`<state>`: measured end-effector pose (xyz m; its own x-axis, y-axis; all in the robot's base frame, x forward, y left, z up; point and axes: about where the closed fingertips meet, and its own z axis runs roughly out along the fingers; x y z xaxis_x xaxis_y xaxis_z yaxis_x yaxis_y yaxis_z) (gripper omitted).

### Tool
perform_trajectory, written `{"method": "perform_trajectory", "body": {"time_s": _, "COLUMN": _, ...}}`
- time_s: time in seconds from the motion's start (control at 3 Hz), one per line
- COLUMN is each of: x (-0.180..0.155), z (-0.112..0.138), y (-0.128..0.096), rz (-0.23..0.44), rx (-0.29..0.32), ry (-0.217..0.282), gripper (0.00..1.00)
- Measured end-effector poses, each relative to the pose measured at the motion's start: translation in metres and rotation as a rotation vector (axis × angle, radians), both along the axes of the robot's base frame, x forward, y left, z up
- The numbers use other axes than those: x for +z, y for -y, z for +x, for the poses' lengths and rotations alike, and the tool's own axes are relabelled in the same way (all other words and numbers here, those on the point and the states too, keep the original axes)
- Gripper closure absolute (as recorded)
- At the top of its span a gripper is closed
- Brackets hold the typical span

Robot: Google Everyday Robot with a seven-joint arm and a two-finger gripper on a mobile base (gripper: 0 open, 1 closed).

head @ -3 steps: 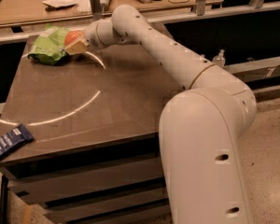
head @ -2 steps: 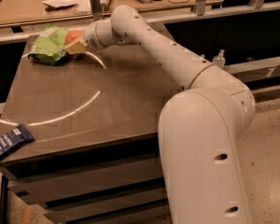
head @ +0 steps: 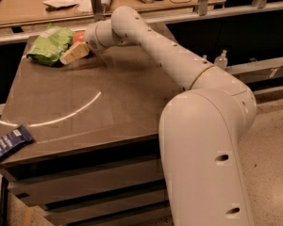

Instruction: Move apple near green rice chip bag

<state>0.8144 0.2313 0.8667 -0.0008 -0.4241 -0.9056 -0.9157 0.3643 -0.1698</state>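
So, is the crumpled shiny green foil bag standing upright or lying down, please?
Lying down: the green foil bag sprawls crumpled on the brown tabletop at its far corner, with the gripper and round orange-red apple right beside it.

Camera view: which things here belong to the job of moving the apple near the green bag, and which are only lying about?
Job: apple; green rice chip bag beside it; gripper at the far left of the table, by both.
Lying about: dark-blue wrapped bar at the near left edge; clear bottle off to the right.
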Motion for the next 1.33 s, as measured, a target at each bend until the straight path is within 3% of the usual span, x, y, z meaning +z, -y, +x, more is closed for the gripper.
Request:
{"method": "perform_trajectory", "body": {"time_s": 1.0, "x": 0.018, "z": -0.006, "y": 0.043, "rz": 0.001, "rx": -0.069, "ry": 0.032, "gripper": 0.00}}
{"method": "perform_trajectory", "body": {"time_s": 1.33, "x": 0.018, "z": -0.006, "y": 0.043, "rz": 0.001, "rx": -0.069, "ry": 0.032, "gripper": 0.00}}
